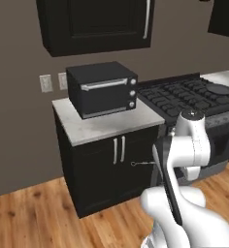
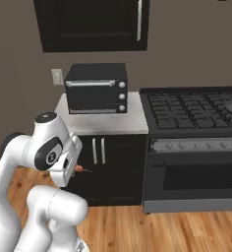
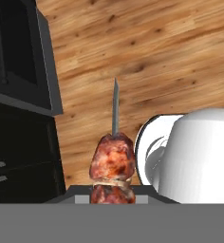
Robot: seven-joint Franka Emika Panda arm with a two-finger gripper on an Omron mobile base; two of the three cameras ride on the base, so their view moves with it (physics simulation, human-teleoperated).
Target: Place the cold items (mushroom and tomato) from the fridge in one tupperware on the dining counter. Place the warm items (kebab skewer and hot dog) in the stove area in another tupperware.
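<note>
So, from left to right you have the toaster oven, then the stove. Your gripper is pinching the kebab skewer low over the floor; binning it and the other items remains.

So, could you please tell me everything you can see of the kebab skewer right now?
The kebab skewer carries browned, glistening chunks of meat on a thin grey metal-looking spike, whose bare pointed tip sticks out past the meat over the wooden floor. Its near end disappears at the hand, which is shut on it. In the left base view, the ring-shaped handle end shows in front of the dark cabinet, carried in the air.
</note>
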